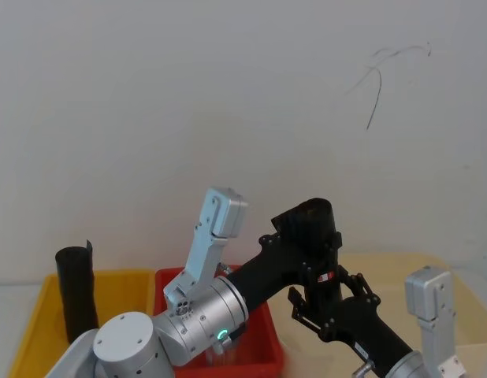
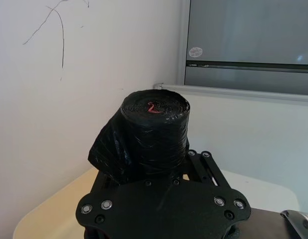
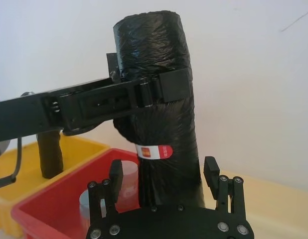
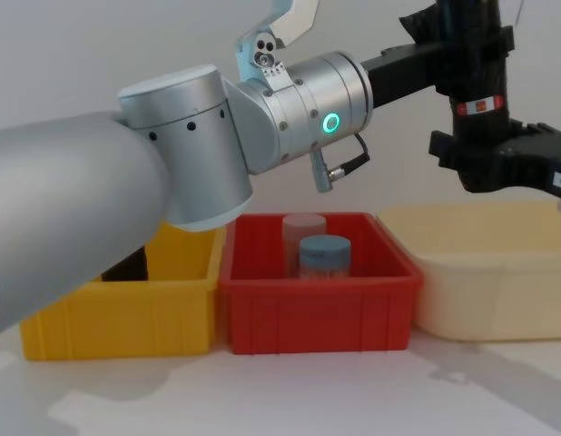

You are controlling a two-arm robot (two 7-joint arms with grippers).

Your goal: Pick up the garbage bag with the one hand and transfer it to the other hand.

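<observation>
The left claw is clamped around the upper part of the garbage bag, holding it upright in the air. The right claw sits below, its 2 fingers spread either side of the bag's lower end.

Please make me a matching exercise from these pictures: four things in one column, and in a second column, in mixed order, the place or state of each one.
Things:
1. garbage bag
2. plain black roll
3. blue-lidded jar
4. right gripper

Places or states:
a. inside the red tray
b. standing in the yellow tray
c. open, astride the bag's lower part
d. up in the air, clamped by the left gripper

Pairs: 1-d, 2-b, 3-a, 4-c
</observation>
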